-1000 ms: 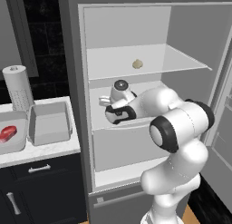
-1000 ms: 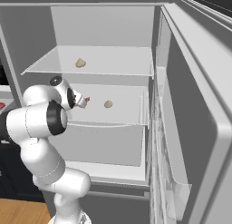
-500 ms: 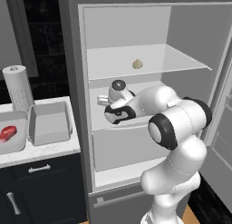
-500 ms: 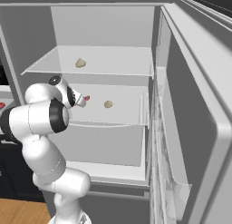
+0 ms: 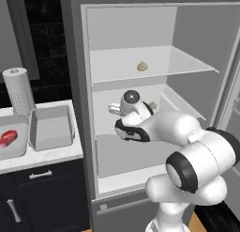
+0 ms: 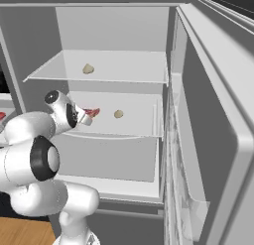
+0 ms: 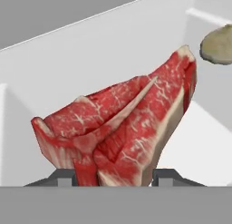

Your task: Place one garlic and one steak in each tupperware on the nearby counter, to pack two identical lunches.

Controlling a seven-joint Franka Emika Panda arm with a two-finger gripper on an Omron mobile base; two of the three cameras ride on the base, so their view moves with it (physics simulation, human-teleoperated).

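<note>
In the hand view a red marbled steak (image 7: 127, 128) stands on edge between my gripper's (image 7: 115, 178) two finger tips, which press its lower sides. It sits on the fridge's middle shelf, where the right base view shows the steak (image 6: 92, 111) at my gripper (image 6: 87, 118). One garlic (image 7: 219, 44) lies just beyond it on the same shelf (image 6: 118, 114); another garlic (image 5: 142, 66) rests on the top shelf. On the counter (image 5: 42, 156) stand two tupperware: the nearer tupperware (image 5: 51, 114) is empty, the left tupperware (image 5: 14, 151) holds a steak (image 5: 8, 137).
A paper-towel roll (image 5: 19, 90) stands behind the tubs. The open fridge door (image 6: 213, 140) reaches out on the right. Shelf edges lie close above and below my hand (image 5: 131, 102). Dark cabinets (image 5: 37, 198) sit under the counter.
My jaws have come together from wide open onto the steak. The hand has shifted only slightly on the middle shelf.
</note>
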